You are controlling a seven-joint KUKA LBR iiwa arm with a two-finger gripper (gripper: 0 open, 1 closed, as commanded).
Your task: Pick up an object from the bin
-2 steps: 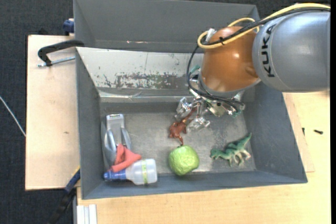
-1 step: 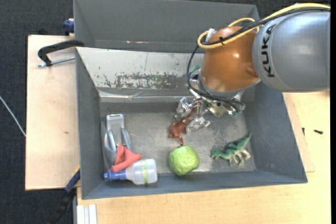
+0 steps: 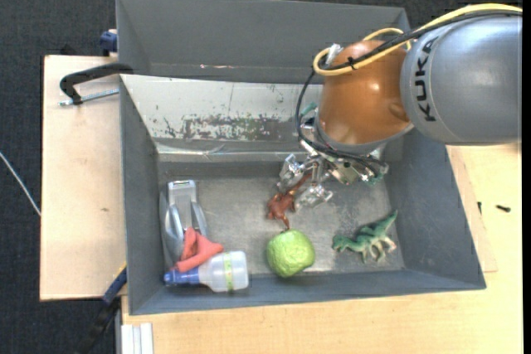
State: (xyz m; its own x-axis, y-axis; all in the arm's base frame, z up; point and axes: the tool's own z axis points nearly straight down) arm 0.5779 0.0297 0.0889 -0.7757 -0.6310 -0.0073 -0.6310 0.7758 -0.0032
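Observation:
My gripper (image 3: 305,181) hangs below the orange cover, low over the middle of the bin floor. Its metal fingers point down and to the left. A small red-brown dinosaur figure (image 3: 280,207) lies just under and left of the fingertips, touching or nearly touching them. A green crumpled ball (image 3: 290,253) rests near the front wall, below the figure. A green dinosaur figure (image 3: 367,237) stands at the front right.
At the front left lie a grey tape dispenser (image 3: 180,213), a red piece (image 3: 199,249) and a clear bottle with a blue cap (image 3: 217,272). The arm and its orange cover hang over the bin's right rear part.

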